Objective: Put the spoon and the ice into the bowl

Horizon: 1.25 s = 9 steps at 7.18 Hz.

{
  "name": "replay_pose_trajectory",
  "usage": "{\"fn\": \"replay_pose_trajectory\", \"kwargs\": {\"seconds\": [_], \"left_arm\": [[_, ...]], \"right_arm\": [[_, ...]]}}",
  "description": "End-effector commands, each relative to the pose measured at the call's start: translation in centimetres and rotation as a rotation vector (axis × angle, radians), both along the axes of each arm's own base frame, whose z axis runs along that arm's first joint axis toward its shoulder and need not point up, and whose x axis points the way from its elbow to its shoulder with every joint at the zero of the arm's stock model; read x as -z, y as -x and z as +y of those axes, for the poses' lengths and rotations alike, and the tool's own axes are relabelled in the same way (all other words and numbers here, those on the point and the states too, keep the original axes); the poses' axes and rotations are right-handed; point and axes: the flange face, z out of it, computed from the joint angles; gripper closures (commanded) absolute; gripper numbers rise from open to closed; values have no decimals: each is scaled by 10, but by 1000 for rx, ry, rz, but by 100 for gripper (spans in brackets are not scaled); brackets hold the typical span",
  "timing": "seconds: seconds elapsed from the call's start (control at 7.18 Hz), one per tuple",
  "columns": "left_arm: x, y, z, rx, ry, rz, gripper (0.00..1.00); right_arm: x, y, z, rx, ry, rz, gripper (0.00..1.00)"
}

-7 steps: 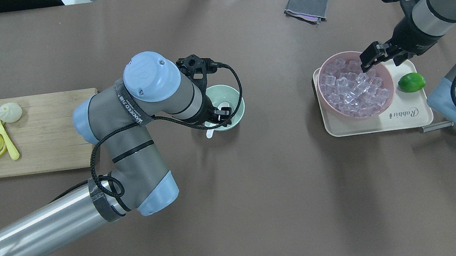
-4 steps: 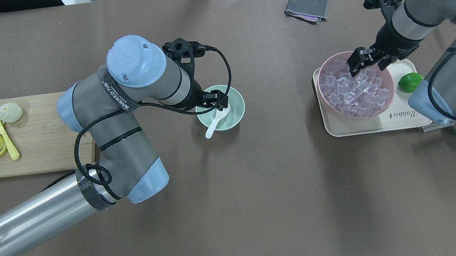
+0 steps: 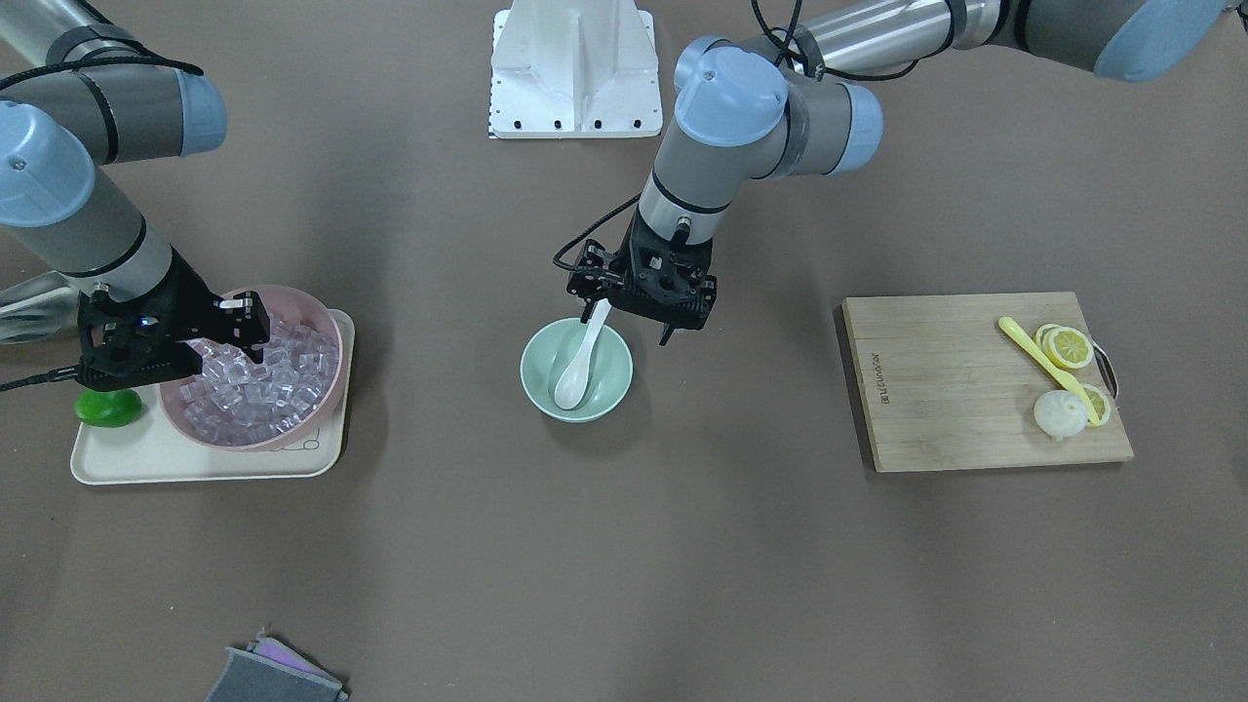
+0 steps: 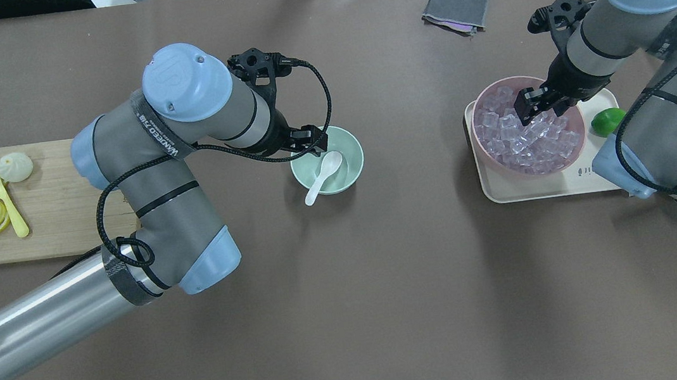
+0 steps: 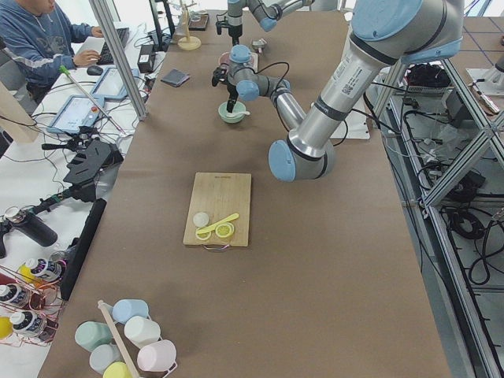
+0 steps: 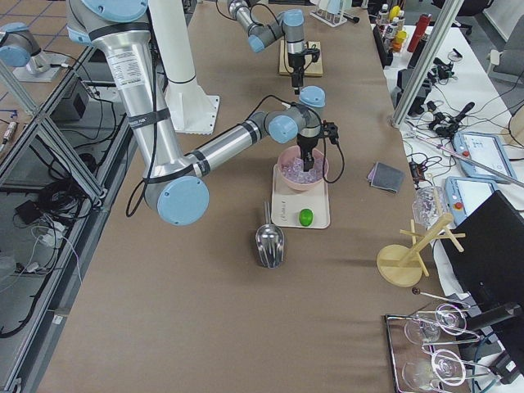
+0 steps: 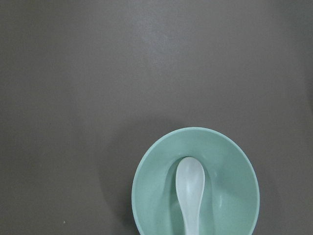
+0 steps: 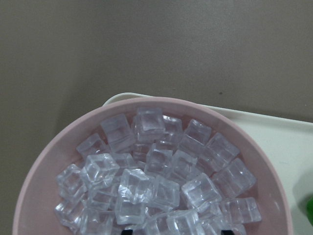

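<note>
Now one spoon [image 4: 324,172] lies in one green bowl [image 4: 349,164]. Lots of ice [image 4: 523,134] fills one pink bowl [image 4: 534,171]. The open left hand [image 4: 311,140] has backed off; the closing right hand [image 4: 534,105] has moved down toward the ice

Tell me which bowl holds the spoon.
The small mint-green bowl at table centre; the white spoon rests in it. The larger pink bowl holds ice cubes.

I work in a robotics lab. My long brown table [image 5: 315,276] stands among aluminium posts [image 5: 118,59], with a seated operator [image 5: 35,35], tablets [image 5: 75,114] and cabling alongside.
</note>
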Motion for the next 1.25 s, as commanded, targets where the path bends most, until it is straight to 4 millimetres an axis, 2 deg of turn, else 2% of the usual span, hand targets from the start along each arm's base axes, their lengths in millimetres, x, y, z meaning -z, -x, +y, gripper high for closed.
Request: {"fn": "replay_pose_trajectory", "kwargs": {"seconds": [0.0,0.14,0.7,0.84,0.98,1.11], "left_arm": [[0,2,-2,6,1,0,3],[-1,2,-2,6,1,-1,3],[-2,2,-2,5,-1,0,3],[-2,2,-2,5,-1,0,3],[-1,2,-2,6,-3,0,3],[-2,3,-3,8,-3,0,3]], "right_arm": [[-11,9,-2,25,-12,26,32],[-18,12,-2,31,-2,36,33],[-25,17,3,41,7,43,40],[-24,18,4,44,7,40,45],[-25,18,4,44,10,42,56],[-28,18,4,44,13,45,62]]}}
